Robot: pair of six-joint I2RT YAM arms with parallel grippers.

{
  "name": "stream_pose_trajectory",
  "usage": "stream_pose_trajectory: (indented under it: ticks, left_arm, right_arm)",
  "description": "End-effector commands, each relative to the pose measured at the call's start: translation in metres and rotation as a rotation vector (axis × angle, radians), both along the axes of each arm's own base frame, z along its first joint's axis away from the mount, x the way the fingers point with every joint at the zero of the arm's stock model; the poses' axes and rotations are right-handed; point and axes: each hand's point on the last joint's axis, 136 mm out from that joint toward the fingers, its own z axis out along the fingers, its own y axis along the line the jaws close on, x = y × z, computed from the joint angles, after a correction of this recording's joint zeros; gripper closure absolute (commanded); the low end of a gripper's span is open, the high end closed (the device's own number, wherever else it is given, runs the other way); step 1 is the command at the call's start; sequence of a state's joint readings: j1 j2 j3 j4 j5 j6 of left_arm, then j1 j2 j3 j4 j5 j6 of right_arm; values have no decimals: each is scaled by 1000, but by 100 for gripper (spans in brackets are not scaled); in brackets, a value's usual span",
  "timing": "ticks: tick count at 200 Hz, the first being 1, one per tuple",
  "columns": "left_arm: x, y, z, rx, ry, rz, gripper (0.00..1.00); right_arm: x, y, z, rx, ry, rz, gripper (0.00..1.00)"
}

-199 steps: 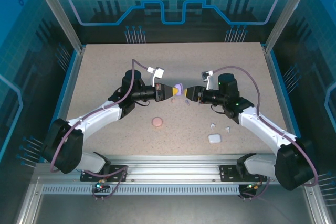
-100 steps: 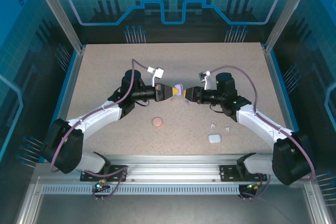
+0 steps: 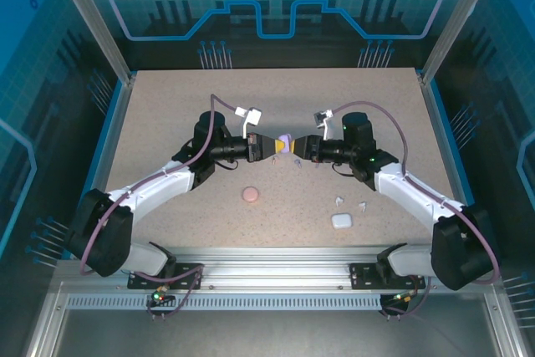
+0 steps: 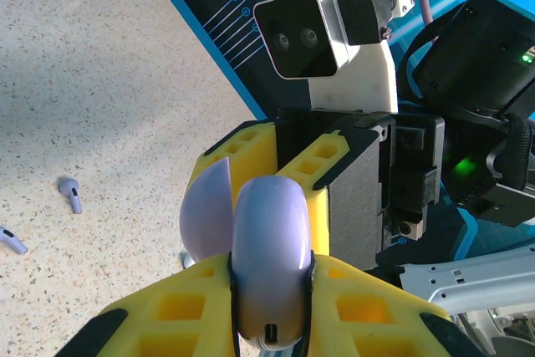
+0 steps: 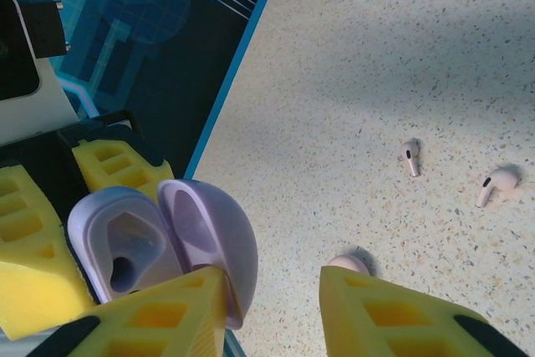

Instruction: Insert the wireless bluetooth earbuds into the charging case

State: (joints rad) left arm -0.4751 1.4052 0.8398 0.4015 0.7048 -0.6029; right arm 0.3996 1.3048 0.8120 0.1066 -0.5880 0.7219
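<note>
My left gripper point(image 3: 274, 145) is shut on the open purple charging case point(image 4: 269, 265), held above the table's middle with its lid point(image 5: 206, 236) swung out. The right gripper point(image 3: 303, 148) faces it, open, and its lower-left finger point(image 5: 163, 315) rests against the lid's edge. The case's earbud wells point(image 5: 125, 252) look vacant. Two purple earbuds point(image 4: 71, 193) lie on the table below the grippers. In the right wrist view two pale pink earbuds point(image 5: 410, 157) lie further off. Two white earbuds point(image 3: 338, 201) lie near the right arm.
A pink case point(image 3: 250, 194) lies shut in front of the left arm, and it peeks past my right finger point(image 5: 349, 262). A white case point(image 3: 341, 221) lies near the front edge on the right. Blue walls point(image 3: 117, 98) border the speckled table.
The right arm has swung left, bringing its open gripper up against the purple case's lid. The left arm and the case have stayed put.
</note>
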Motion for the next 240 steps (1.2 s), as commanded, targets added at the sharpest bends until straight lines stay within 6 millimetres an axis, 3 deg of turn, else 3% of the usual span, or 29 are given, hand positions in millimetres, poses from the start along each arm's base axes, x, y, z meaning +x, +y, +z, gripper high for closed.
stream_pose_trajectory:
  ticks: [1, 54, 92, 123, 138, 141, 149, 159, 180, 213, 240]
  left_arm:
    - [-8, -5, 13, -30, -34, -44, 100]
    - [-9, -5, 11, -28, -31, -43, 100]
    - [-8, -5, 10, -26, -27, -36, 100]
    - [-6, -5, 7, -20, -18, -29, 100]
    - [-4, -4, 5, -8, -13, -12, 68]
    - [-3, -4, 4, -4, -11, -5, 61]
    - [-1, -2, 4, 6, -14, 7, 45]
    - [0, 0, 3, 26, -17, 19, 30]
    - [3, 8, 11, 64, -46, 33, 16]
    - [1, 20, 29, 136, -103, 18, 7]
    - [-4, 15, 34, 177, -106, -94, 4]
  right_arm:
    - [6, 7, 13, 19, -47, 20, 68]
    - [7, 12, 20, 23, -59, 37, 83]
    - [5, 12, 18, 17, -54, 41, 100]
    - [4, 10, 17, 2, -46, 31, 100]
    - [3, 6, 11, -26, -31, 13, 100]
    - [6, 7, 20, -25, -49, 7, 100]
    - [8, 3, 19, -53, -45, -10, 100]
    - [9, -2, 16, -95, -40, -25, 100]
    - [9, -11, 12, -193, -40, -31, 100]
    - [13, -26, 10, -299, -54, -20, 100]
    - [14, -35, 11, -398, -105, 24, 100]
